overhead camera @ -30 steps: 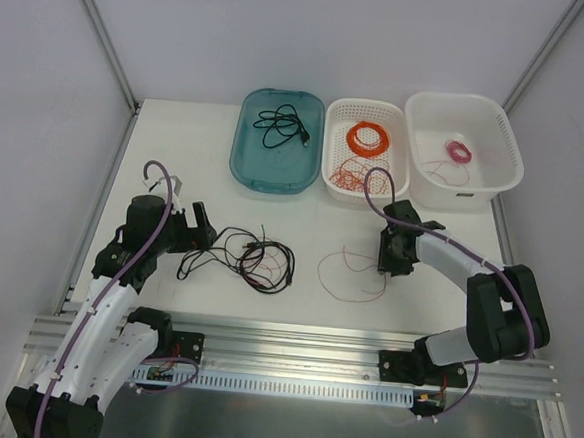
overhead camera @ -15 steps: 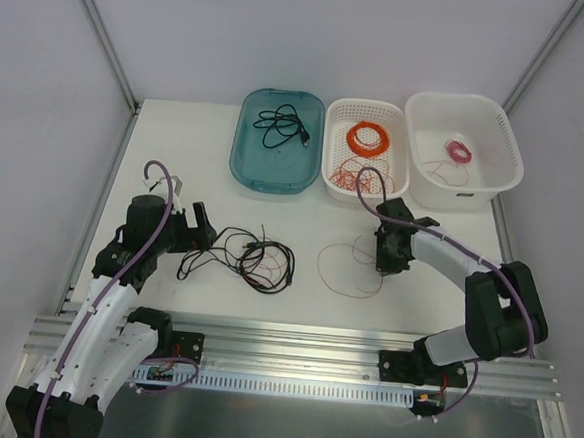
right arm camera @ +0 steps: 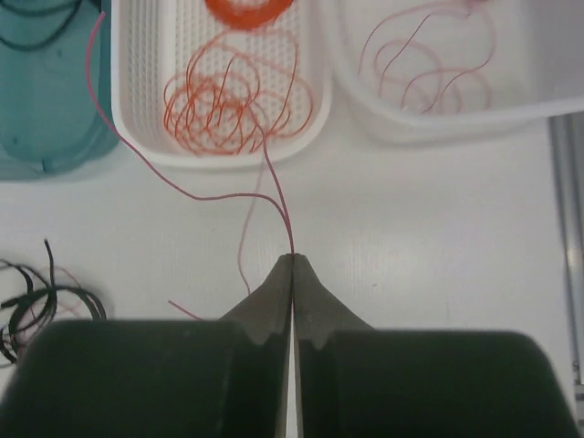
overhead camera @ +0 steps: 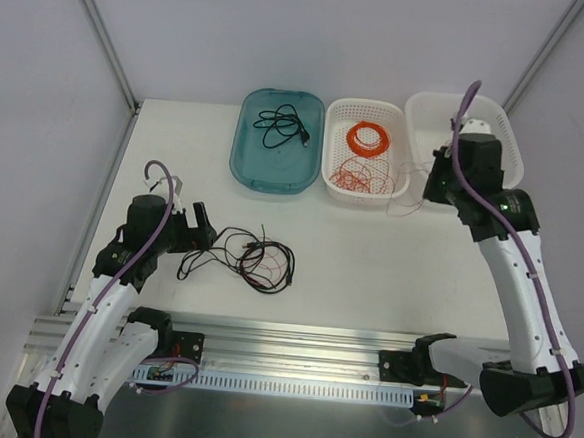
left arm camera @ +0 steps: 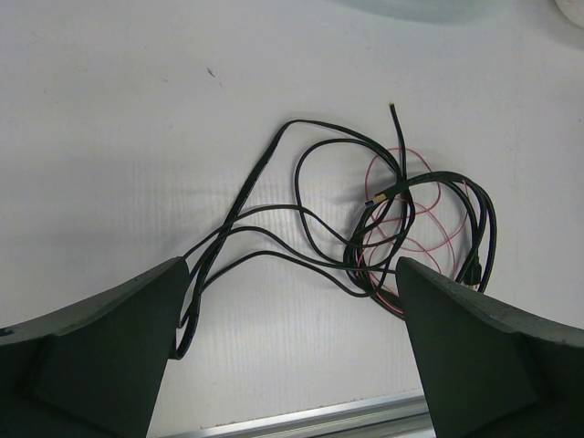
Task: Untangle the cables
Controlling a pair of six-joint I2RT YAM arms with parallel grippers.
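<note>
The right claw point(right arm camera: 292, 263) is pinched fully together, and its two dark fingers meet on a thin pinkish-red wire point(right arm camera: 283, 219). From the tips the wire splits into strands. One runs straight ahead to the near rim of a white perforated plastic basket point(right arm camera: 219, 160). Another sweeps ahead and to the left, across the edge of a teal translucent plastic tray point(right arm camera: 55, 146). More of it hangs slack under the claw, over the white counter point(right arm camera: 438, 237).

Directly ahead of this claw, inside the basket, lie loose orange strands point(right arm camera: 228, 100), and beyond them a tight orange ring coil point(right arm camera: 242, 7). Ahead and to the right stands a white plastic tub point(right arm camera: 438, 123) with loose pink strands point(right arm camera: 429, 64) in it. A black cable point(overhead camera: 281, 126) lies in the tray.

The left claw point(left arm camera: 290, 266) stands wide, with nothing gripped between its fingers. Just ahead of it on the counter lies the messy clump of cables point(left arm camera: 401, 219). In it a thick black cord point(left arm camera: 486, 233) loops out from beside the claw's left finger. Toward the right finger it is tangled with a thin pink wire point(left arm camera: 429, 245). From the right claw, the clump lies well apart, to the left and behind the tips, showing at the lower left edge of that wrist view.
</note>
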